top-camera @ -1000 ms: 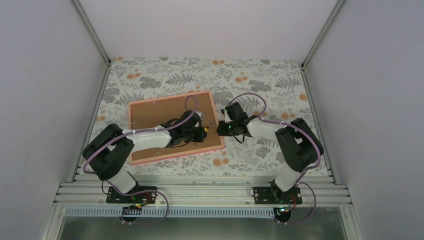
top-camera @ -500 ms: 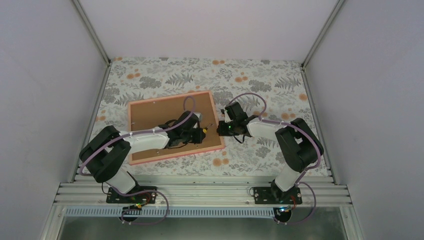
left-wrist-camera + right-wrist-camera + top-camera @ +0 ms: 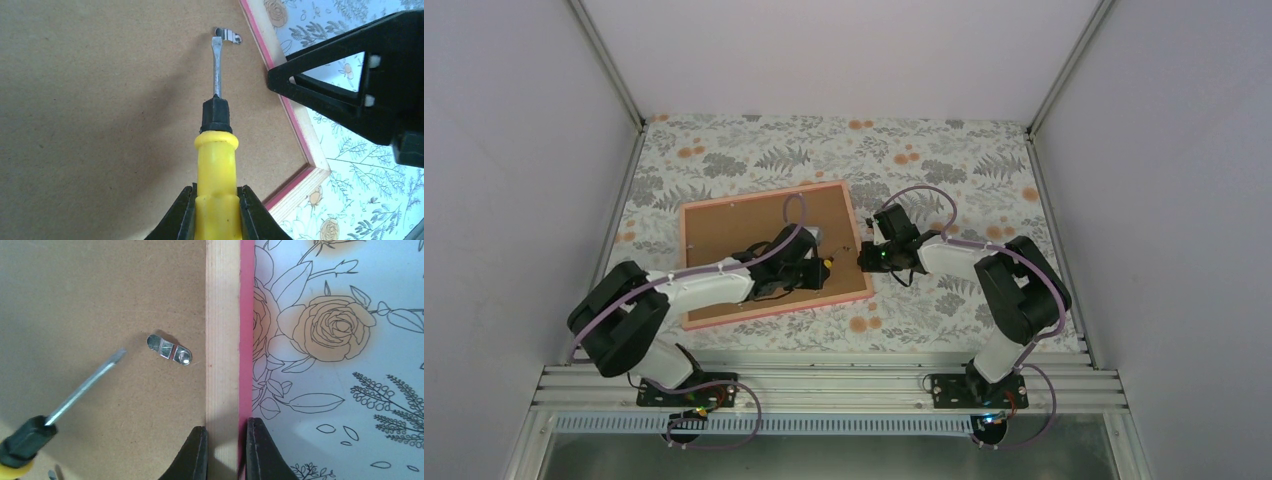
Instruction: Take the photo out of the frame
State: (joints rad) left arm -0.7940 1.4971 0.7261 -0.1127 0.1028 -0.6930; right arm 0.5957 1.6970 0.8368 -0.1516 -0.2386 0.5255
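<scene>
The pink frame [image 3: 764, 194] lies face down, its brown backing board [image 3: 724, 235] up. The photo is hidden beneath the board. My left gripper [image 3: 809, 268] is shut on a yellow-handled screwdriver [image 3: 216, 170]. The screwdriver's blade [image 3: 85, 387] points at a small metal clip [image 3: 169, 349] by the frame's right rail, its tip just short of the clip. My right gripper [image 3: 225, 432] is shut on that right rail [image 3: 222, 340], one finger on the board side and one outside. The clip [image 3: 227, 36] and the right gripper [image 3: 360, 95] also show in the left wrist view.
The floral tablecloth [image 3: 944, 160] covers the table around the frame. White walls with metal posts [image 3: 1039, 110] close in the left, back and right sides. A metal rail [image 3: 824, 380] runs along the near edge by the arm bases.
The left arm has moved a little, and the screwdriver has shifted slightly left and nearer over the board. The right gripper and the frame have not moved.
</scene>
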